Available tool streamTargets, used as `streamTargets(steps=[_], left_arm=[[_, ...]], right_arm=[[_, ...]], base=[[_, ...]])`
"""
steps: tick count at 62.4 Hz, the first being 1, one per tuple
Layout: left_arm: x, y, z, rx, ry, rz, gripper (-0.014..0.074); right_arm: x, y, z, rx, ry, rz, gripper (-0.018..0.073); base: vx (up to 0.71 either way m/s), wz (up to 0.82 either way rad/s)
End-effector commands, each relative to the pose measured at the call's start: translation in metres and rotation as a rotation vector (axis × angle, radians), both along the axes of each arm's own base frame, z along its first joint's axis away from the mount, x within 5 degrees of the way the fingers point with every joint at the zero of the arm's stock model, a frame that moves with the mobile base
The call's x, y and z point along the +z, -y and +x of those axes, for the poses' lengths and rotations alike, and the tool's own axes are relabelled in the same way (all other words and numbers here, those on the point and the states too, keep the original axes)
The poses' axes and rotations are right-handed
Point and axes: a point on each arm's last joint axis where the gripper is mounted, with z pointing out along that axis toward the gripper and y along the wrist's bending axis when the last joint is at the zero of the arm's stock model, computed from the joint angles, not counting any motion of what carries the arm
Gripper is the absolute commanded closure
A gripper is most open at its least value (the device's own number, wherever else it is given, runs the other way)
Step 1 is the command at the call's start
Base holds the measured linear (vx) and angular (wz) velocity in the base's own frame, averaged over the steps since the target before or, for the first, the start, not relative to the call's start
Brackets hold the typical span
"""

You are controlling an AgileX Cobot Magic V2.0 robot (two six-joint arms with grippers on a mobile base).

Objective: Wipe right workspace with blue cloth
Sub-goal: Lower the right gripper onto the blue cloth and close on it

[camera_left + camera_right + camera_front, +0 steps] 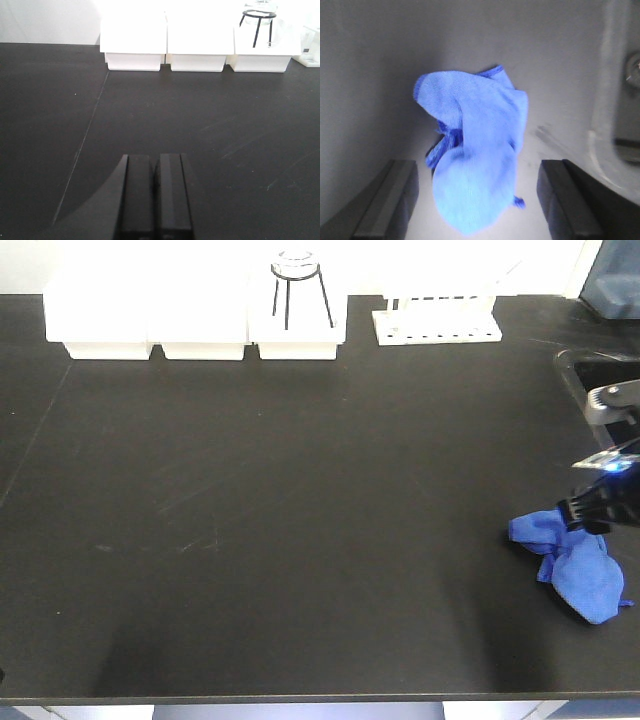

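Status: pre-grasp, no wiping stroke visible yet.
Blue cloth (574,562): bunched and wrinkled, lying on the black bench (250,490) near its front right corner, in front of the sink (600,368).
Right gripper (477,197): jaws spread wide and holding nothing. The cloth sits between the two fingers (387,200) with a clear gap on each side.
Right arm pose: hanging well above the cloth at the far right edge of the front view. Exact height above the bench is hard to judge from here.
Left gripper (155,172): jaws pressed together and empty, well above bare bench, pointing at the white trays (197,47) along the back.
Right workspace: can't pick it out in any view. The bench under me carries trays, a rack (435,325) and the sink, so my guess is the target surface lies off-frame to the right.
Done: right jaws lined up around the cloth, nothing more that I can see.
Left: drop, close on the cloth, carry it to the right workspace, wipe.
Progress call: early, roughly first step of four.
Risk: the cloth is lumpy, so a pinch on the top fold alone could let it trail or slip.
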Motion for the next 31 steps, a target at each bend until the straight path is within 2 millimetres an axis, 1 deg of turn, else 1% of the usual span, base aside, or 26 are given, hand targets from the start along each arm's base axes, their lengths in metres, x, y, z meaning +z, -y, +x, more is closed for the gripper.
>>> streamTargets(steps=[1,10,21,25,29,31], left_arm=[[-0.002,0.001,0.001,-0.017,0.064,-0.009,0.0602],[-0.002,0.001,0.001,-0.017,0.064,-0.009,0.0602],[-0.002,0.001,0.001,-0.017,0.064,-0.009,0.0602],[-0.002,0.001,0.001,-0.017,0.064,-0.009,0.0602],[-0.002,0.001,0.001,-0.017,0.064,-0.009,0.0602],[-0.002,0.001,0.001,-0.017,0.064,-0.009,0.0602]], right_arm=[[0.001,0.002,0.015,-0.005,0.049,-0.007,0.0033],[-0.028,0.002,0.03,0.0,-0.023,-0.009,0.0052],[-0.052,0.002,0.042,0.003,-0.06,-0.006,0.0079],[-0.057,0.002,0.045,0.003,-0.068,-0.006,0.0106],[-0.062,0.002,0.046,0.002,-0.074,-0.005,0.0155],[-0.063,0.002,0.047,0.003,-0.079,-0.005,0.0193]], base=[[0.0,0.0],[0.0,0.0],[0.0,0.0],[0.0,0.0],[0.0,0.0],[0.0,0.0]])
